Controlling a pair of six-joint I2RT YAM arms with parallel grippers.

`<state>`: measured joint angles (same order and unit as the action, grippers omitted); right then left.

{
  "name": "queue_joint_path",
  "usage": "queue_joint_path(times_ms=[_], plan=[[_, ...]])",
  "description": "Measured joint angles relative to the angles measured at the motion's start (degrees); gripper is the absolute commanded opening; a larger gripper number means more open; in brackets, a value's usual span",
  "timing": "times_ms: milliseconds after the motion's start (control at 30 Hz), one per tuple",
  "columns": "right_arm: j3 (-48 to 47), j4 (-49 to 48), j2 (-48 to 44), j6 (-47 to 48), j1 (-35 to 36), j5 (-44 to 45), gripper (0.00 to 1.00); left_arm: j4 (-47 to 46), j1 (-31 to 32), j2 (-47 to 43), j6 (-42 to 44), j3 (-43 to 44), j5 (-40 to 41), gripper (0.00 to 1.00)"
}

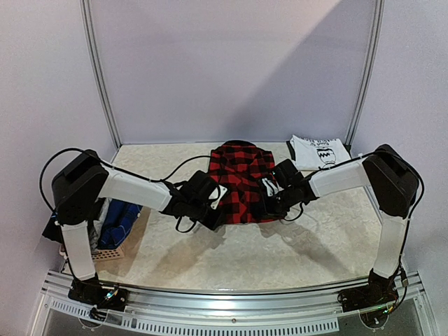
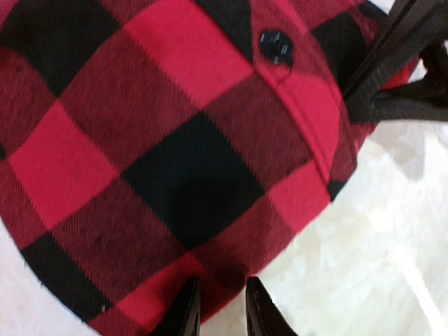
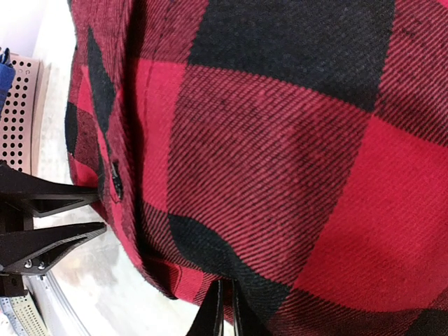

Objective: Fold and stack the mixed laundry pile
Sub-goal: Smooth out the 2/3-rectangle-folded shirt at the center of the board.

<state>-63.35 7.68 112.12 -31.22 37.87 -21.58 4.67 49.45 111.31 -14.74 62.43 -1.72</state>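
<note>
A red-black plaid shirt (image 1: 241, 180) lies in the middle of the table, and both grippers are at its near hem. My left gripper (image 1: 218, 199) is letting go of the hem's left part. In the left wrist view its dark fingers (image 2: 187, 311) stand a little apart with the plaid edge (image 2: 175, 175) between them. My right gripper (image 1: 271, 197) holds the right part. Its fingertips (image 3: 215, 315) are pinched almost together on the shirt's edge (image 3: 280, 161). A folded white T-shirt with a dark print (image 1: 320, 151) lies at the back right, clear of both arms.
At the table's left edge stands a pinkish perforated basket (image 1: 112, 250) holding blue garments (image 1: 119, 220). It also shows in the right wrist view as the basket (image 3: 17, 112). White walls and metal frame posts (image 1: 100, 70) close off the back. Cables hang from both arms.
</note>
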Motion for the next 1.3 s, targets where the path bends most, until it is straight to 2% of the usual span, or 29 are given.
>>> queue_joint_path(times_ms=[233,433,733,1067,1300], plan=[[0.0,1.7,-1.1,0.0,0.3,1.2,0.08,5.1,0.7,-3.6,0.9,-1.6,3.8,0.24],[0.0,4.8,-3.7,0.1,0.4,2.4,0.12,7.2,3.3,-7.4,3.3,-1.6,9.7,0.31],[0.0,6.6,-9.9,0.9,0.4,4.1,0.32,5.4,10.1,-12.6,10.9,-1.7,20.7,0.4],[2.8,6.0,-17.5,1.5,0.4,9.6,0.39,2.0,15.7,-9.8,22.3,-1.4,31.6,0.53],[8.1,4.7,-20.4,1.0,-1.5,11.8,0.61,2.1,17.4,-4.5,27.5,1.9,34.8,0.62]])
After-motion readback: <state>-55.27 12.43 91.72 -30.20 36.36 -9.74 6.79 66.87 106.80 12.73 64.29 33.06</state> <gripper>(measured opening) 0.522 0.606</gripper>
